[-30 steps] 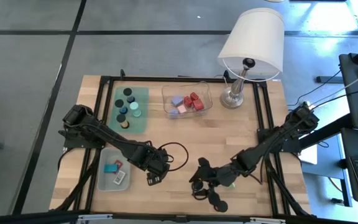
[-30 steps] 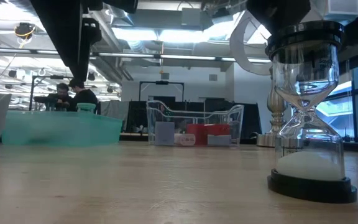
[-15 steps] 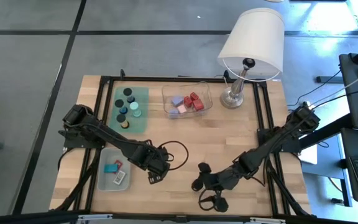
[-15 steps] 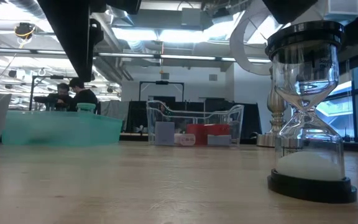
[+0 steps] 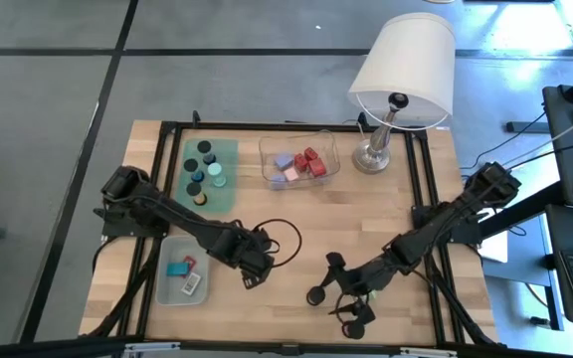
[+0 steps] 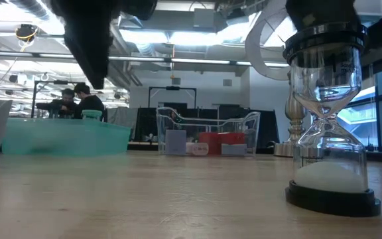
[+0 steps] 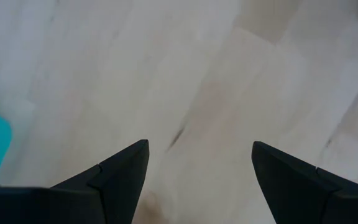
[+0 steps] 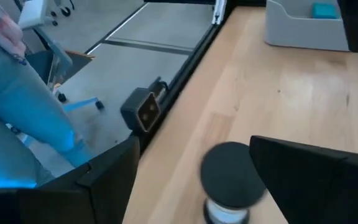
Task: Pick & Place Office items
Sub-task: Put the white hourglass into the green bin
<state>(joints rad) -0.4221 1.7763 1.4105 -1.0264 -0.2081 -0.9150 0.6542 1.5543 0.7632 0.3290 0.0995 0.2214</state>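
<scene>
Near the front table edge (image 5: 267, 343), hourglass (image 6: 329, 113) stands.

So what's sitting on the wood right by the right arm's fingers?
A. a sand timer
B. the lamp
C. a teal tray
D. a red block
A: the sand timer stands upright on the table in the low view, white sand in its lower bulb, and its black top shows between the open fingers of the right gripper.
</scene>
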